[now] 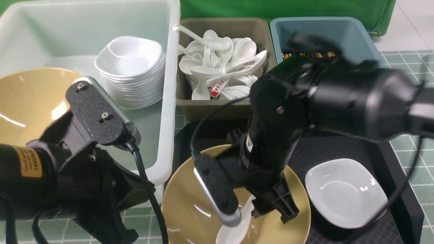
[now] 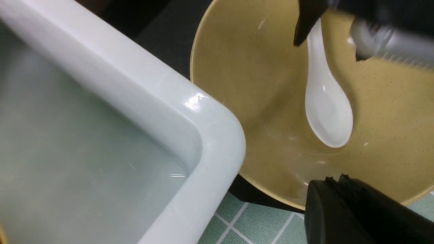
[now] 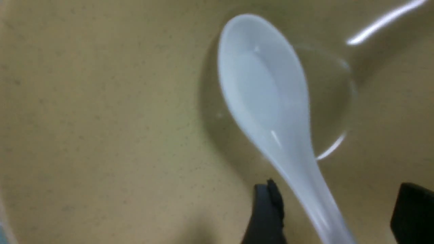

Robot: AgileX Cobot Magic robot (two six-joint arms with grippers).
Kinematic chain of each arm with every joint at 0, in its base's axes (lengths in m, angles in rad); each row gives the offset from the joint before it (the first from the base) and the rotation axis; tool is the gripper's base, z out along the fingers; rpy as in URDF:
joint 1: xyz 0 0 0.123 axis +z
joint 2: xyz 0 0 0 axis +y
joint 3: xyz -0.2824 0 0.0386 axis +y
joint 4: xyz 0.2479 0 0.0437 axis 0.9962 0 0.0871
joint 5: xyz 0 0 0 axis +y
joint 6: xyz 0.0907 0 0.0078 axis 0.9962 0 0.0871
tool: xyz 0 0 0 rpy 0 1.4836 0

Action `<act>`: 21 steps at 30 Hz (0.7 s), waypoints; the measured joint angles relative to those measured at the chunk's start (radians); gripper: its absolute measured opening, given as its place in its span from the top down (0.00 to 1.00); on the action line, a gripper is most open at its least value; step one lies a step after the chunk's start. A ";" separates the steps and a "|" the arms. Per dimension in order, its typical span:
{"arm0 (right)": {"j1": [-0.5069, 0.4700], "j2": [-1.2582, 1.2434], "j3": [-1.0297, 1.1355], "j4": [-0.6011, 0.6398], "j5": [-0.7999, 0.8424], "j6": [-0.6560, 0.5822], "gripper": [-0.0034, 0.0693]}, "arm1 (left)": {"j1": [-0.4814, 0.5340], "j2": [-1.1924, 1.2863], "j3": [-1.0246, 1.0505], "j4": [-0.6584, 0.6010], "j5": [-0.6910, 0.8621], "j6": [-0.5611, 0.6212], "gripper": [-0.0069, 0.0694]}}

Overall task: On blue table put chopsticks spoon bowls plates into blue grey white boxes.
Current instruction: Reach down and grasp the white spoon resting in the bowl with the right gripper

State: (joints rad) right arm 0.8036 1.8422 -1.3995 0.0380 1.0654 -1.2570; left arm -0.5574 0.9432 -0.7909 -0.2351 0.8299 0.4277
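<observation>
Left of the tan bowl [image 1: 190, 203] on the black tray [image 1: 339, 145], shows the white tub [image 1: 168, 135] holding a second bowl [image 1: 30, 98] and stacked plates [image 1: 130, 67]. Finds the left gripper [image 2: 334, 179] clenched on nothing by the bowl's rim. Finds the spoon [image 1: 234, 234] lying inside the bowl, right gripper [image 3: 337, 203] spread wide astride its handle, not closed on it. Behind the bowl, shows the grey box [image 1: 223, 108] of spoons; right of the bowl, a plate [image 1: 342, 193]; behind and right, chopsticks [image 1: 308, 55] in the blue box [image 1: 339, 30].

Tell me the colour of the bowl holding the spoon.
Bowl is mustard-tan; clearest in left wrist view.
</observation>
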 joint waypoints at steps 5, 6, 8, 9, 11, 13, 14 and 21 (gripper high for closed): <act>0.001 0.073 0.000 -0.089 -0.024 -0.039 0.29 | 0.000 0.000 0.000 0.000 -0.008 0.017 0.92; 0.001 0.089 0.000 -0.119 -0.026 -0.041 0.34 | 0.000 0.000 0.000 0.000 -0.010 0.018 0.92; 0.002 0.092 0.000 -0.133 -0.027 -0.041 0.43 | 0.000 0.000 0.000 0.000 -0.013 0.020 0.92; 0.003 0.092 0.000 -0.137 -0.028 -0.036 0.50 | 0.000 0.000 0.000 0.000 -0.019 0.020 0.92; 0.003 0.092 -0.007 -0.144 -0.021 -0.013 0.65 | 0.000 0.000 0.000 0.000 -0.040 0.016 0.92; 0.003 0.090 -0.030 -0.144 0.007 0.029 0.77 | 0.001 0.000 -0.001 0.000 -0.068 -0.016 0.92; 0.003 0.087 -0.056 -0.145 0.037 0.058 0.76 | 0.009 0.000 -0.011 0.004 -0.080 -0.050 0.92; -0.064 0.045 -0.311 -0.145 0.153 0.269 0.76 | 0.201 0.074 -0.181 0.055 -0.096 -0.182 0.92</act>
State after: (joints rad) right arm 0.7400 1.8870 -1.7106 -0.1070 1.2179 -0.9884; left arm -0.3559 1.0169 -0.9720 -0.1796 0.7337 0.2459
